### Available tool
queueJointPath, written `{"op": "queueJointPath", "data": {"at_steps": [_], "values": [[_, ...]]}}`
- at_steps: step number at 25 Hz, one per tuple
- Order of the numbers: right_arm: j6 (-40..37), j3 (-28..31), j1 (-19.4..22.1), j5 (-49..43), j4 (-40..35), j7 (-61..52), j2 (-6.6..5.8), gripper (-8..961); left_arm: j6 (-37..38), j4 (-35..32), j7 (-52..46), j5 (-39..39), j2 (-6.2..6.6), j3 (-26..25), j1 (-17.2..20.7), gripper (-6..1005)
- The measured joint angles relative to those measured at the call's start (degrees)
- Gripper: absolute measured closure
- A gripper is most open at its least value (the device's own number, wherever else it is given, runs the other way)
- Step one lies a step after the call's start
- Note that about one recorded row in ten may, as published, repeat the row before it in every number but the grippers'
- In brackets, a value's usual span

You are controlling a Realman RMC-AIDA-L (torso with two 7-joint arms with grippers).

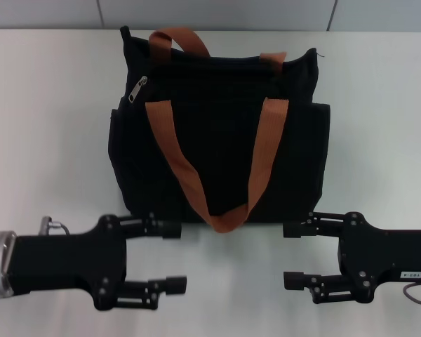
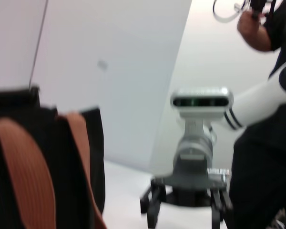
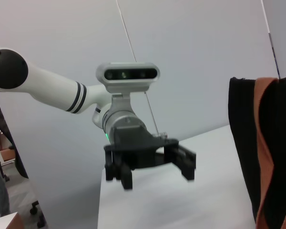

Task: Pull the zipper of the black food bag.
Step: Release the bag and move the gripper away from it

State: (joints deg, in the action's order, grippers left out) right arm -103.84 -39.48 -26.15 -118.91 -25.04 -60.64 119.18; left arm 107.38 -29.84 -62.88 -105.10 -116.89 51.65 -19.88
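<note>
The black food bag (image 1: 217,133) stands in the middle of the white table, one rust-orange strap handle (image 1: 167,144) hanging over its near face, the other at its back top edge. The silver zipper (image 1: 138,89) sits at the bag's top left corner. My left gripper (image 1: 174,256) is open and empty, near the table's front edge, in front of the bag's left corner. My right gripper (image 1: 293,254) is open and empty, in front of the bag's right corner. Both point inward at each other. The bag (image 2: 19,157) shows in the left wrist view and in the right wrist view (image 3: 276,143).
The white table (image 1: 49,140) stretches to both sides of the bag, with a grey wall behind it. The left wrist view shows the right arm's gripper (image 2: 186,200) and a person in black (image 2: 267,143). The right wrist view shows the left arm's gripper (image 3: 148,164).
</note>
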Motion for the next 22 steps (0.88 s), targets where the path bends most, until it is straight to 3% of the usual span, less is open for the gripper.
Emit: {"op": "queueJointPath", "data": {"at_steps": [5,6,14,17,22], "values": [[0.1,0.4,0.2,0.0,0.0,0.1,0.00,191,4.2,0.5,4.8,0.7,-1.56,-7.9,-0.5,221],[0.3,0.4,0.3,0.0,0.0,0.7,-0.01,191,5.2,2.7,7.6,3.9,-1.63,-10.5,-0.8,222],[0.5,0.5,0.4,0.0,0.0,1.6,-0.01,191,5.8,7.2,13.7,19.5,-1.29,-11.8,-0.3,231],[0.5,0.5,0.4,0.0,0.0,1.6,0.00,191,3.7,6.8,11.9,20.8,-0.03,-12.7,-1.1,234],[0.5,0.5,0.5,0.0,0.0,1.6,0.00,191,-4.1,5.5,6.7,20.5,3.88,-14.2,-2.5,242]]}}
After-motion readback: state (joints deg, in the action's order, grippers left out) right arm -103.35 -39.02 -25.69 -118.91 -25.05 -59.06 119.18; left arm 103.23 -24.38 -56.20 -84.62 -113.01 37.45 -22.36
